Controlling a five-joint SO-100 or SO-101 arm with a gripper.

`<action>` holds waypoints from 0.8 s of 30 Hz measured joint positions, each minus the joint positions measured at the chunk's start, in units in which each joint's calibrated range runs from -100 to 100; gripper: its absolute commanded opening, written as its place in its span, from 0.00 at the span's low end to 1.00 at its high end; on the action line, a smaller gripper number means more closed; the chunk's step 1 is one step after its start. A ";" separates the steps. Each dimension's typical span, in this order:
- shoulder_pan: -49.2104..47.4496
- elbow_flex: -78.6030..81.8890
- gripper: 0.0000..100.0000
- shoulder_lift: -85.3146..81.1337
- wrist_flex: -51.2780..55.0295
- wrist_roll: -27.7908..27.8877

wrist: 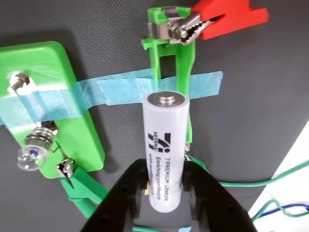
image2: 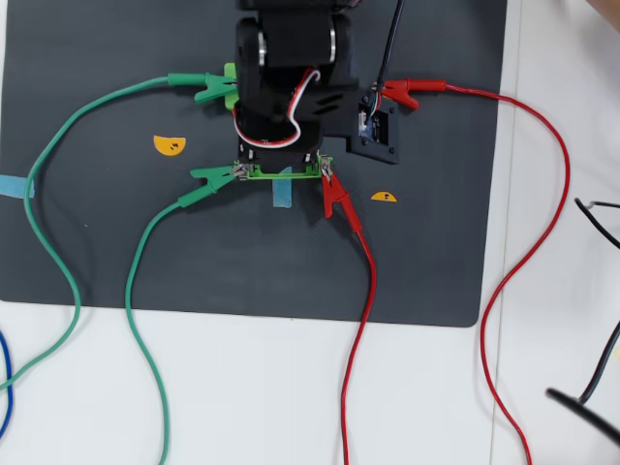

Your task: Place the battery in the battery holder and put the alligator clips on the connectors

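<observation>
In the wrist view the black plastic fingers (wrist: 165, 193) are gripping the lower end of the smooth white battery (wrist: 165, 145), which is hanging just above the battery holder (wrist: 169, 58) with its long axis lying along the frame's length and its metal cap pointing to the far tab. That narrow bright-green frame, taped to the dark mat (wrist: 251, 87), is carrying a red alligator clip (wrist: 217, 21) on its far silver tab.
</observation>
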 measured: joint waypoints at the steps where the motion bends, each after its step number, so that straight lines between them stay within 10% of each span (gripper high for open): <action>1: 0.00 0.00 0.01 0.59 0.00 0.00; 24: 0.00 0.00 0.01 2.77 -6.61 1.19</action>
